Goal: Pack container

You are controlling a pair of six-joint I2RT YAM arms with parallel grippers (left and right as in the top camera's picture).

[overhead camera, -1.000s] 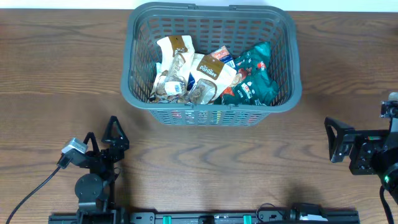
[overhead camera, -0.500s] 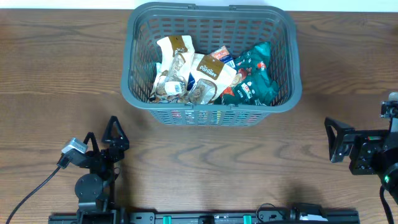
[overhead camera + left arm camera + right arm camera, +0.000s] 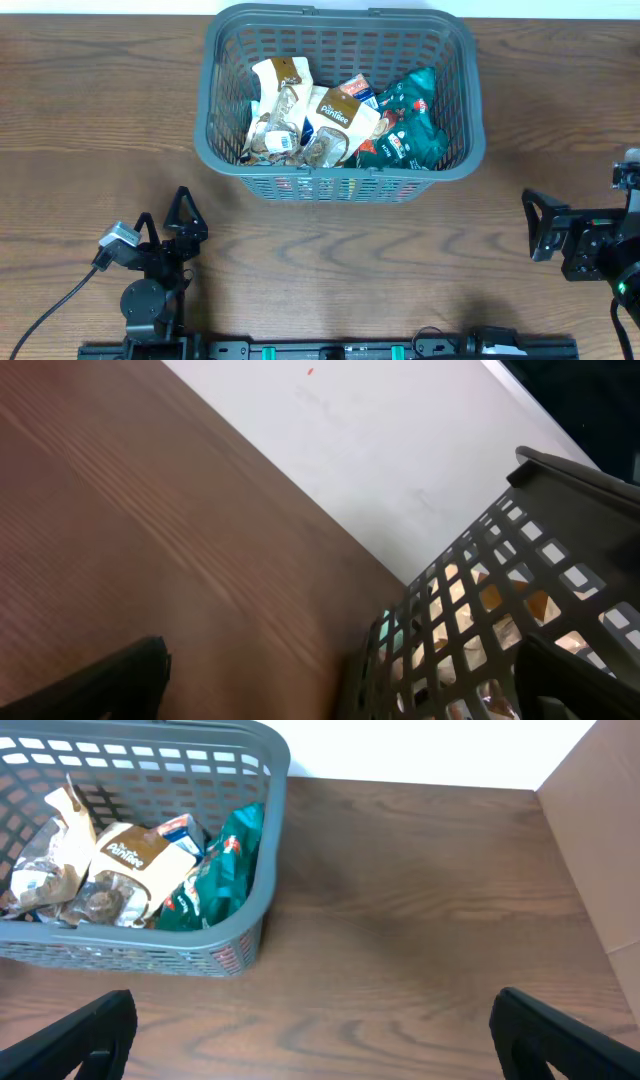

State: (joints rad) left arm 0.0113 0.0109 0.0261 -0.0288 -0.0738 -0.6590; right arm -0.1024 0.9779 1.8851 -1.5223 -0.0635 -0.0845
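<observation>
container: dark grey basket on the far middle of the desk, back rim close to the far edge, well apart from both arms
axis: long side runs left to right across the overhead view, short side near to far; stands upright, open top up
contents: white and brown snack bags heaped left and middle, a green bag leaning at the right end, a small blue and red pack poking out between them
left end effector: near left of the desk, fingers spread wide, holding nothing
right end effector: near right edge, fingers spread wide, holding nothing
overhead only: whole basket and both arms in one shot, a black cable trailing off the left arm, a rail along the near edge
left wrist only: low close look at the slatted side wall, bags glimpsed through the holes, white wall behind the desk edge
right wrist only: right end of the basket with the green bag against the wall, bare desk to its right, a tan board at the right side
surface: brown wood grain, matte
</observation>
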